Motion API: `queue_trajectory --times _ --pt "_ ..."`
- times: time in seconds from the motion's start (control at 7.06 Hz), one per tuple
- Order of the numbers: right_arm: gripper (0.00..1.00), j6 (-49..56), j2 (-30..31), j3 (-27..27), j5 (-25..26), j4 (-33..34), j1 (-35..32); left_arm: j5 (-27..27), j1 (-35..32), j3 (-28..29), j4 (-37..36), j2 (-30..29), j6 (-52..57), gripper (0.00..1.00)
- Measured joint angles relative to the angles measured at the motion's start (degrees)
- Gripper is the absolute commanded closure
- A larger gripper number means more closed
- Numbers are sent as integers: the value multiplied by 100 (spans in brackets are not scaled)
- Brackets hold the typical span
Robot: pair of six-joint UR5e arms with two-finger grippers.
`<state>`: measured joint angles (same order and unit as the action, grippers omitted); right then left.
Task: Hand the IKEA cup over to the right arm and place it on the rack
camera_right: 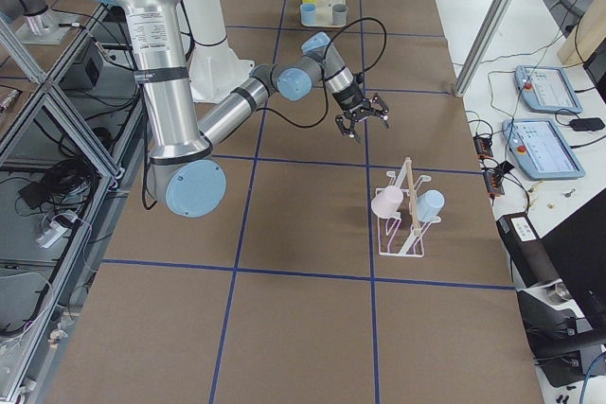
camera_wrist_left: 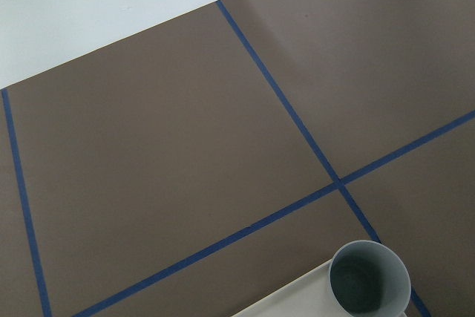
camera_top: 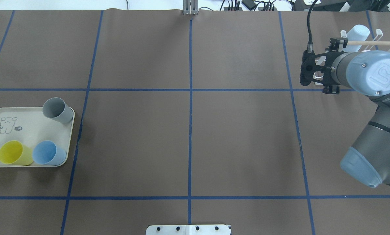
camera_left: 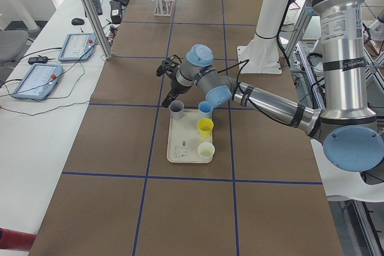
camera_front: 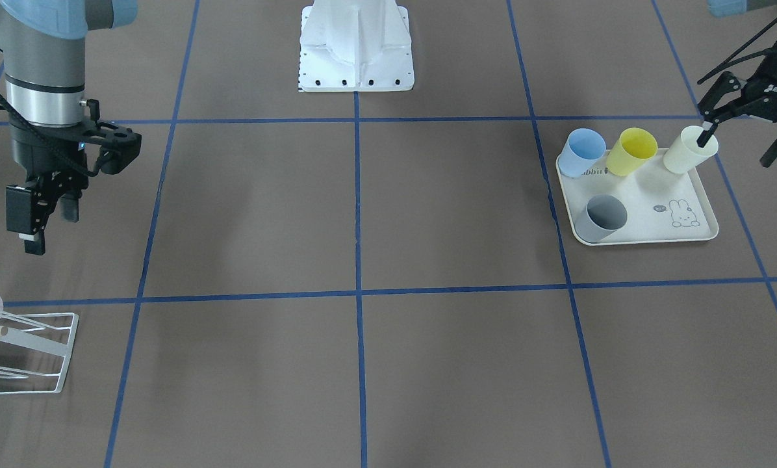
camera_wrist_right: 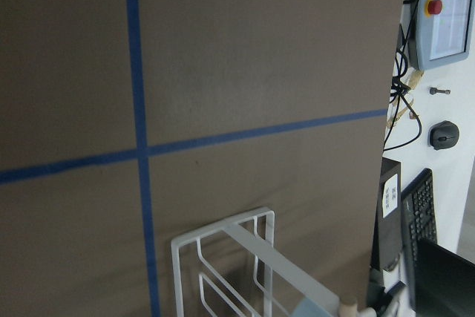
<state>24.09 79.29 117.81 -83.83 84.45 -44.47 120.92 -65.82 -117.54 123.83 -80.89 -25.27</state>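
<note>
Cream tray bears the grey cup (camera_front: 601, 218): likely light, stiff, slick plastic, best pinched at its rim wall. On the left gripper (camera_front: 738, 148) and right gripper (camera_front: 50, 231), fingers are spread and empty.

White "ROBOTIQ" lettering stands on the black body of the left gripper (camera_front: 738, 148), at the upper right of the front-facing view. The cream tray (camera_front: 642, 195) below it carries a partly covered printed word, roughly "abbit". In the overhead view, a "UR" logo marks the light-blue joint cap (camera_top: 374, 73) at the right edge.
</note>
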Motion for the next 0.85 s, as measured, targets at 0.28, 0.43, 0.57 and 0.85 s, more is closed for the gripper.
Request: queue_trajectory --times 0.28,0.43,0.57,0.85 --pt "1 -1910 8 53 -855 -1213 0 -507 821 408 751 -25 -1156 0" --pt "1 -2597 -32 69 -1257 -1596 0 -780 1135 835 1392 -73 -1662 0" --pt "1 -3001 -157 94 -1658 -1660 0 -998 1322 1284 1945 -156 -1967 0" --pt "1 -3288 -795 97 -2092 -760 0 -1209 1420 1802 2353 -390 -2141 6"
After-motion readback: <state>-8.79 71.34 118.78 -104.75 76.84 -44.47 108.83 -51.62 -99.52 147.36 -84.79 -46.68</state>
